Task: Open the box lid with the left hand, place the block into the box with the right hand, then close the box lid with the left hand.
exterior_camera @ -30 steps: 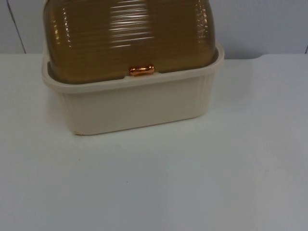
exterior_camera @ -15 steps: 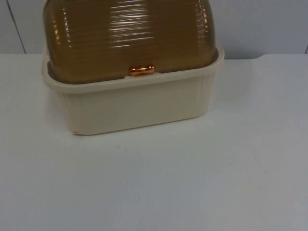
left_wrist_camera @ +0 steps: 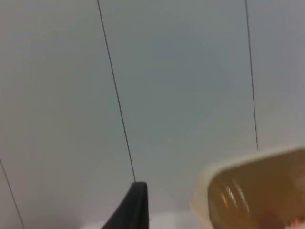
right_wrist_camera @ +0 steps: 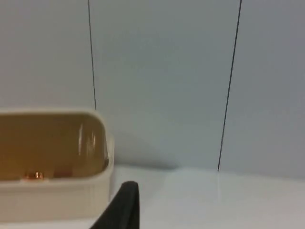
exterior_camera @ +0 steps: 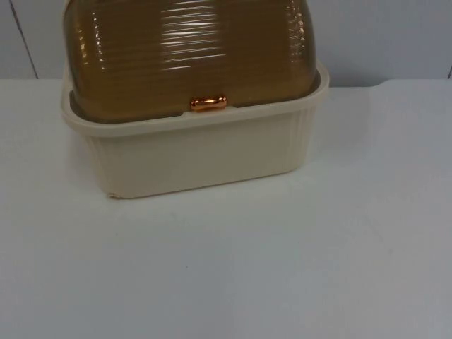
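Note:
A cream box [exterior_camera: 198, 159] stands at the back left of the table, against the wall. Its ribbed, brown see-through lid [exterior_camera: 191, 56] is down, with a small copper handle [exterior_camera: 207, 103] at the middle of its front edge. In the left wrist view one end of the box [left_wrist_camera: 257, 191] lies off to the side of my left gripper [left_wrist_camera: 136, 210], which waits apart from it. In the right wrist view the box [right_wrist_camera: 52, 148] and its handle [right_wrist_camera: 33, 175] lie beyond my right gripper [right_wrist_camera: 124, 205], which also waits and touches nothing.
The grey partition wall [exterior_camera: 395, 35] with thin dark seams rises right behind the box. White table top [exterior_camera: 268, 268] stretches in front of the box and to its right.

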Available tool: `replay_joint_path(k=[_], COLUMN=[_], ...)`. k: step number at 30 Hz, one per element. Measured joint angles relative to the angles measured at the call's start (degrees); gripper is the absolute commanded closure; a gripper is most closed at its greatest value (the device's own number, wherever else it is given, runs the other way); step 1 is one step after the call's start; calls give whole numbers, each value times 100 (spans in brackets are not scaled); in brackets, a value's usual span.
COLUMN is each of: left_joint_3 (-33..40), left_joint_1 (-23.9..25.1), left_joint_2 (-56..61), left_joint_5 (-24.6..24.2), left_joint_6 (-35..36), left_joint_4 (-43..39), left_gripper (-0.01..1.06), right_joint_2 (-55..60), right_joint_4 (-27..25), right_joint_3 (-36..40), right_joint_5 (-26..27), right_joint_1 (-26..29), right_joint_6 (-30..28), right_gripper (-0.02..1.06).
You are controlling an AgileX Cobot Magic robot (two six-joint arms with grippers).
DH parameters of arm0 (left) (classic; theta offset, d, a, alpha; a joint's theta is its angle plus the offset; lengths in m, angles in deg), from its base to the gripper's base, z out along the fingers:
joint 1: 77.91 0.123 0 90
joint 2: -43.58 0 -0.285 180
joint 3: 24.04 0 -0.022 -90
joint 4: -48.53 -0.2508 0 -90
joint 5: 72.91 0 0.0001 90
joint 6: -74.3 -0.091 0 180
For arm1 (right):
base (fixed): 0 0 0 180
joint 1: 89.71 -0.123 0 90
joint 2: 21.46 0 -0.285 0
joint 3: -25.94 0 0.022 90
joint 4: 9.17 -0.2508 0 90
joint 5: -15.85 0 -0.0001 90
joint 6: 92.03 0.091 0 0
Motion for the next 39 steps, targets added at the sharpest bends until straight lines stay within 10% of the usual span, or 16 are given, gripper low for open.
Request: replay_joint_path(k=[20,39], left_joint_3=[3270,3667], left_joint_1=[0,0], left_joint_2=[-16,-23], left_joint_5=[-98,341], left_joint_6=[453,789], left_joint_4=[-414,-673], left_gripper=[0,0], right_joint_2=[21,21], right_joint_4=[599,599], right_joint_3=[2637,2885], right_joint_5=[243,548], right_joint_1=[0,0], right_joint_6=[474,520], right_gripper=[0,0])
